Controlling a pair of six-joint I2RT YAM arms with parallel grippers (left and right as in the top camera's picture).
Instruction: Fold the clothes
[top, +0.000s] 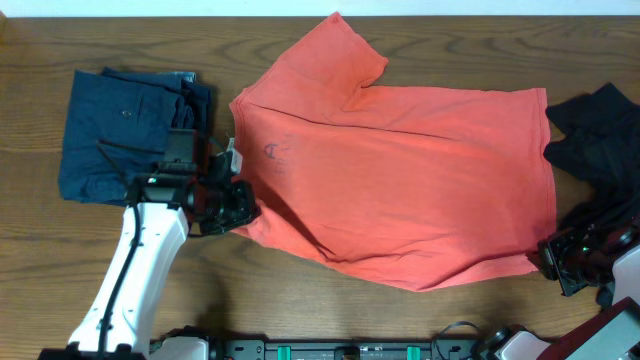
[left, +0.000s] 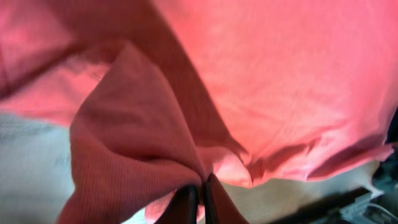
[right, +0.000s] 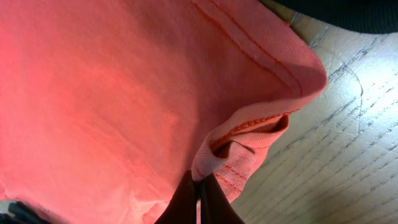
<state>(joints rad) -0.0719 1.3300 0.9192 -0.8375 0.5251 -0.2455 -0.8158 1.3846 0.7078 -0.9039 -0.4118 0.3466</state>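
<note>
The coral T-shirt lies spread on the tabletop, its long axis running left to right, with the collar end by the left gripper and the hem by the right gripper. Each arm's jaws are pinched tight on shirt fabric. The left seems to hold a sleeve or shoulder, though the bunched cloth makes that hard to call; the right holds the hem corner. Both grips sit on the near long edge, so the body of the shirt lies beyond them, toward the far side.
</note>
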